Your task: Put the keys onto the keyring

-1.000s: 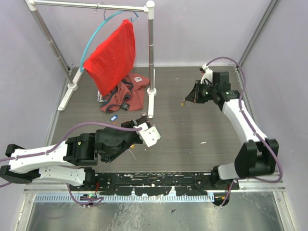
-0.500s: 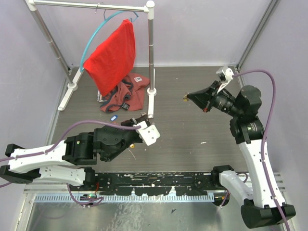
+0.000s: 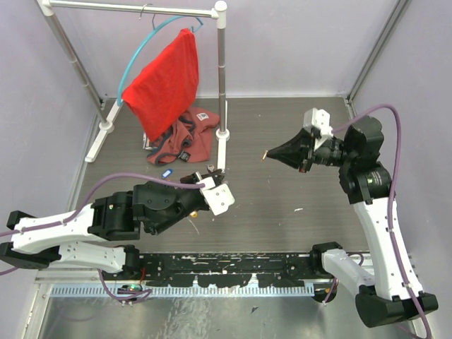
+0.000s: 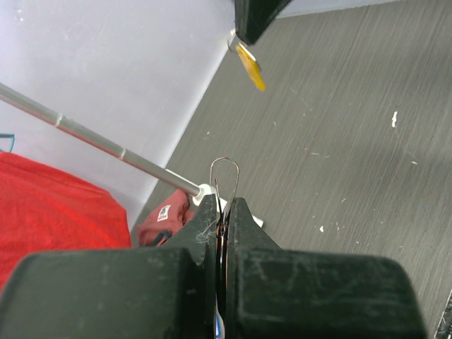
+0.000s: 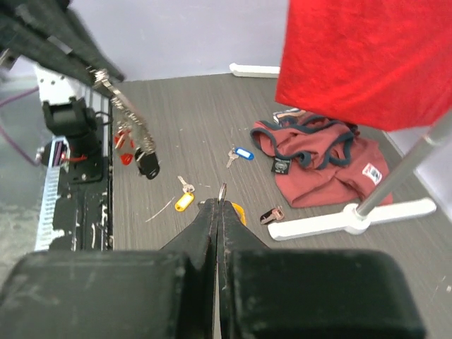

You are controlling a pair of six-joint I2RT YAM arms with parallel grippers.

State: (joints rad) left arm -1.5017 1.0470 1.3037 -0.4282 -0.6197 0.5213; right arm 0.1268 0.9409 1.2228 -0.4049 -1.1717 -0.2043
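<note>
While the top external camera takes in both arms, little detail is given: the left gripper (image 3: pixel 205 178) is held high over the dark grey wood-grain table (image 3: pixel 282 212), near the foot of the white clothes rack (image 3: pixel 221 152). The right gripper (image 3: pixel 271 153) is pointed left towards it, well apart. A small silver key with a yellow plastic head (image 3: pixel 265 155) is seen only as a speck at its tip. Whether either pair of fingers is closed cannot be told from there. A blue-tagged key (image 3: pixel 167 173) is seen lying on the table near a crumpled maroon garment (image 3: pixel 185 141). By the left wrist camera the missing detail is supplied: the left fingers are pressed together on a thin silver wire keyring (image 4: pixel 224 176), whose loop stands upright above their tips. The yellow-headed key is seen at the right gripper's tip at the upper edge, apart from the ring. By the right wrist camera the right fingers are shown pinched together on that key, its silver end protruding just beyond the tips. Red- and black-headed keys (image 5: pixel 134 152) are seen dangling beneath the left gripper, and a second yellow-tagged key (image 5: pixel 183 202) is seen lying on the table.
</note>
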